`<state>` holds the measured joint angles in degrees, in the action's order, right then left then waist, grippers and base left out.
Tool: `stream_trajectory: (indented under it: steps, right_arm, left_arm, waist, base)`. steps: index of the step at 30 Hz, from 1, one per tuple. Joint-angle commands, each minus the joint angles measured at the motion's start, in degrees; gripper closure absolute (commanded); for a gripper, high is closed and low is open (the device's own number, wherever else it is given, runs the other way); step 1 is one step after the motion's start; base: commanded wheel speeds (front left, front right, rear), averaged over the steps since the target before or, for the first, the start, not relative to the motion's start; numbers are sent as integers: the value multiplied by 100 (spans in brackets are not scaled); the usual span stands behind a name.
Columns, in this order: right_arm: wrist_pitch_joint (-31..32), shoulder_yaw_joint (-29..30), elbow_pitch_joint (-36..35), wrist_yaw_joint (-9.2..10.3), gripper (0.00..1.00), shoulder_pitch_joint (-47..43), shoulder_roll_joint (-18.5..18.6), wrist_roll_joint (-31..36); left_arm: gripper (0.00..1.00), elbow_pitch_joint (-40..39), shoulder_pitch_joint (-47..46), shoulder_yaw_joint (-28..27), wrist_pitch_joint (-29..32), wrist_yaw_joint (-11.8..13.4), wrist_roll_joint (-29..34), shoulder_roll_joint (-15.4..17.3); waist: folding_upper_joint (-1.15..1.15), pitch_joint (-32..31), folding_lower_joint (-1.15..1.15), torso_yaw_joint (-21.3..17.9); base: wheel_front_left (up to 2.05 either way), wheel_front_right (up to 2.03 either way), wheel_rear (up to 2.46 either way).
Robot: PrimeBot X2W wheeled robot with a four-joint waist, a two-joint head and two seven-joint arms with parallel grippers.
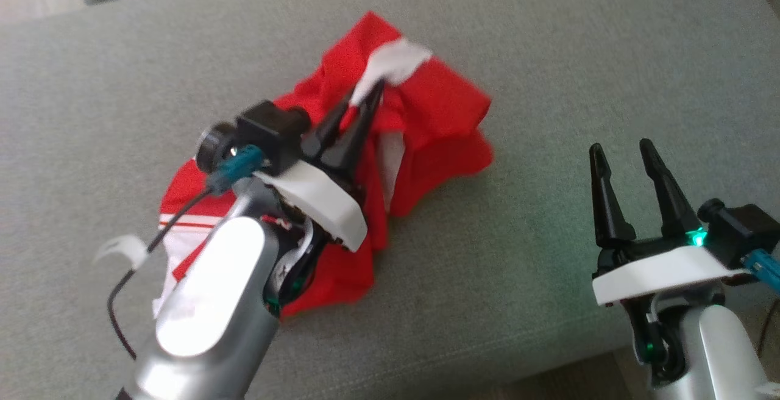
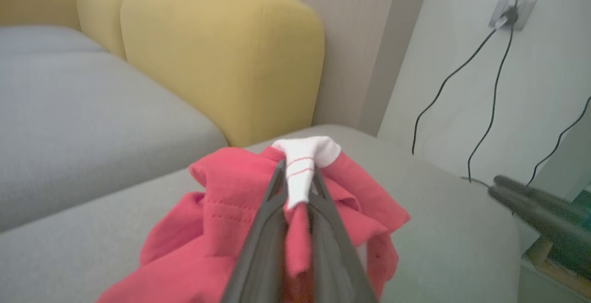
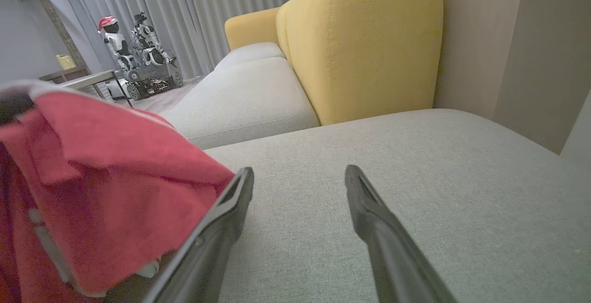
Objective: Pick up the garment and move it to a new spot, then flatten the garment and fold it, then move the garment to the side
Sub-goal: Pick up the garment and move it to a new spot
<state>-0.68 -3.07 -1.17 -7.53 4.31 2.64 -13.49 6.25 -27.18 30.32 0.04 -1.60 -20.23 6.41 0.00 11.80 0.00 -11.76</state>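
Head view: red garment with white trim lies crumpled at frame centre on a grey sofa cushion. The left gripper comes in from lower left, jaws closed narrow on a white cuff-like piece of the garment, and its forearm covers the garment's lower-left part. The right gripper is at lower right, jaws wide with nothing between them, over bare cushion and apart from the garment.

Left wrist view: white striped cloth pinched between the fingers, red folds bunched around it. A yellow backrest is at upper left and wall cables at upper right.

Right wrist view: jaws spread over the cushion, garment at left of frame. It does not touch the near finger.
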Motion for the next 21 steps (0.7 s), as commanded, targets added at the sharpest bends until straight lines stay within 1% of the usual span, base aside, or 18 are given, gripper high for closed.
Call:
stream_trajectory:
  steps: [1,5,6,8,9,12,15,19,21]
  right_arm:
    - [-72,-127,-171,4,0,264,23,-46]
    - [-156,-134,-132,4,0,326,23,-84]
    - [-173,-132,-117,4,0,344,23,-89]
    - [-194,-130,-77,4,0,378,23,-95]
    - [-201,-134,-52,4,0,397,23,-96]
    - [-222,-123,12,4,0,433,23,-78]
    - [-220,-113,64,4,0,448,23,-37]
    - [-197,-108,98,4,0,441,23,16]
    - [-167,-96,111,4,0,426,23,59]
  left_arm:
    - [100,31,-204,-146,50,-47,29,47]
    - [100,703,-242,-36,158,-139,-10,49]
    - [96,827,-258,-10,163,-160,-21,40]
    - [19,1042,-277,48,193,-197,-45,19]
    - [0,1118,-291,74,186,-212,-47,11]
    - [0,1252,-316,156,93,-235,-1,3]
    - [0,1285,-262,202,-69,-206,64,25]
    - [0,1232,-131,183,-277,-110,120,97]
    - [0,1146,-1,106,-421,-2,102,134]
  waist:
    - [0,164,0,-108]
    - [0,315,0,-118]
    - [0,339,0,-109]
    - [0,366,0,-78]
    - [0,371,0,-58]
    - [0,347,0,38]
    - [0,263,0,159]
    - [0,152,0,296]
    - [0,74,0,408]
  base:
    - [0,0,0]
    - [0,0,0]
    - [0,0,0]
    - [0,0,0]
    - [0,0,0]
    - [0,0,0]
    - [0,0,0]
    - [0,0,0]
    - [0,0,0]
